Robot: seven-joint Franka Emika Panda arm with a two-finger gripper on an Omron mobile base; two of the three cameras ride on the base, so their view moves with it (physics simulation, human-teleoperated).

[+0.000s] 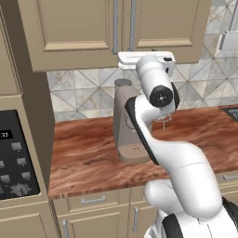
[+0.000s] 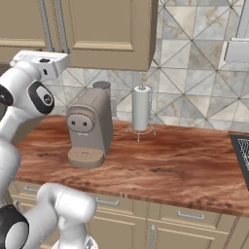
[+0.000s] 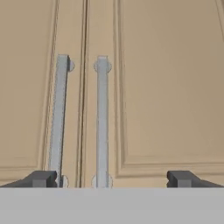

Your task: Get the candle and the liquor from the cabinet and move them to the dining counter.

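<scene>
Cabinet (image 3: 153,87): tan, matte, panelled double doors, both closed, meeting at a thin dark seam. Two long vertical metal bar handles, grey, square-edged: left handle (image 3: 58,118), right handle (image 3: 102,120), one each side of the seam.

Claw (image 3: 113,178): two dark blocky fingertips set wide apart, nothing between them. In the hand view the right handle rises at about 12 o'clock from the gap, nearer the left fingertip; the left handle stands just above the left fingertip (image 3: 41,178) at 11 o'clock. Whether a tip touches a handle: cannot tell, the left handle's lower end shows right beside the left fingertip, but the depth is unclear.

Left base view: white glossy arm (image 1: 158,95) raised in front of the cabinet's lower edge, hand pointing at the doors; the claw itself is hard to make out there.

Table (image 2: 170,160): reddish-brown wood-grain top, diamond-patterned stone tile behind it. On it a beige, rounded coffee machine (image 2: 90,131) and a white paper towel roll (image 2: 141,108) on a thin wire stand, roll at 3 o'clock of the machine. In the left base view the arm covers the roll almost fully.

Below: tan drawers (image 2: 189,216) with short metal handles.
</scene>
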